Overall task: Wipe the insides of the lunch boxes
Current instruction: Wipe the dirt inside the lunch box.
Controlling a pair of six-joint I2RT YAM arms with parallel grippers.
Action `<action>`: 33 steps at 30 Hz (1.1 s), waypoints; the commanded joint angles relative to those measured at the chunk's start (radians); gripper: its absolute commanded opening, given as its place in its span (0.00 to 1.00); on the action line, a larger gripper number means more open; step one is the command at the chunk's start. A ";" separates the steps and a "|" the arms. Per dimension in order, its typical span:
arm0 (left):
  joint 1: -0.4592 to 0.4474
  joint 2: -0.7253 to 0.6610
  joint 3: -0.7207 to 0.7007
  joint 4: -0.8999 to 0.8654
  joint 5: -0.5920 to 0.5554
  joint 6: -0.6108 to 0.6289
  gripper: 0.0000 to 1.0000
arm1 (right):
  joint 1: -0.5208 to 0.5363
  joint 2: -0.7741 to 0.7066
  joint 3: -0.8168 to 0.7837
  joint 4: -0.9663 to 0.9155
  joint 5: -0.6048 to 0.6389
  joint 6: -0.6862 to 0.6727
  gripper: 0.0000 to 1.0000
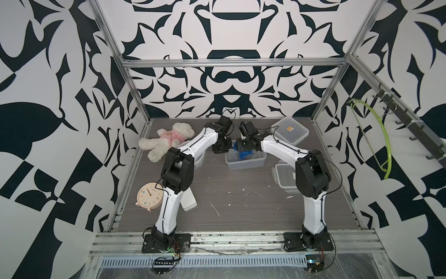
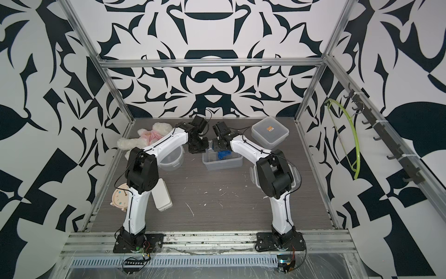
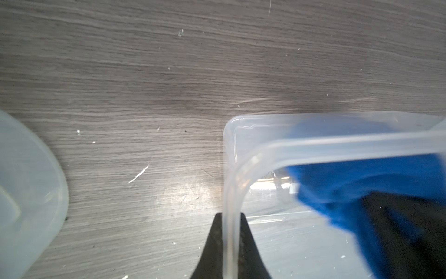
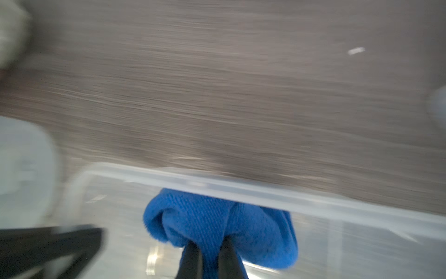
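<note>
The open rectangular lunch box (image 1: 245, 161) stands on the bench (image 1: 241, 205) just below the centre of the frame in both top views. The left hand (image 3: 231, 238) is pinching the wall at the box's left end, with one finger outside and one inside. The right hand (image 4: 212, 256) is pressed together on a blue cloth (image 4: 217, 217), which sits inside the box close to a long wall. The lidded rectangular lunch box (image 1: 289, 131) sits at the upper right of the bench. The round lunch box (image 2: 171, 158) stands left of centre, partly hidden under the left arm (image 2: 164, 145). A snap-clip lid (image 1: 284, 178) lies right of centre, beside the right arm (image 1: 311, 178). The right wrist view is motion-blurred.
</note>
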 commanded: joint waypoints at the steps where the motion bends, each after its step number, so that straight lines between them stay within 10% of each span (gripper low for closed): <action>1: -0.012 -0.004 -0.010 -0.089 0.033 0.020 0.00 | -0.033 -0.027 0.032 -0.130 0.321 -0.148 0.00; 8: -0.011 0.000 0.011 -0.110 0.003 0.031 0.00 | -0.040 -0.010 -0.044 -0.213 0.396 -0.192 0.00; 25: -0.011 0.033 0.073 -0.113 0.021 0.017 0.00 | 0.072 0.214 0.073 0.019 -0.689 -0.047 0.00; 33: -0.011 0.037 0.072 -0.110 0.010 0.029 0.00 | 0.039 0.145 -0.021 -0.224 -0.807 -0.146 0.00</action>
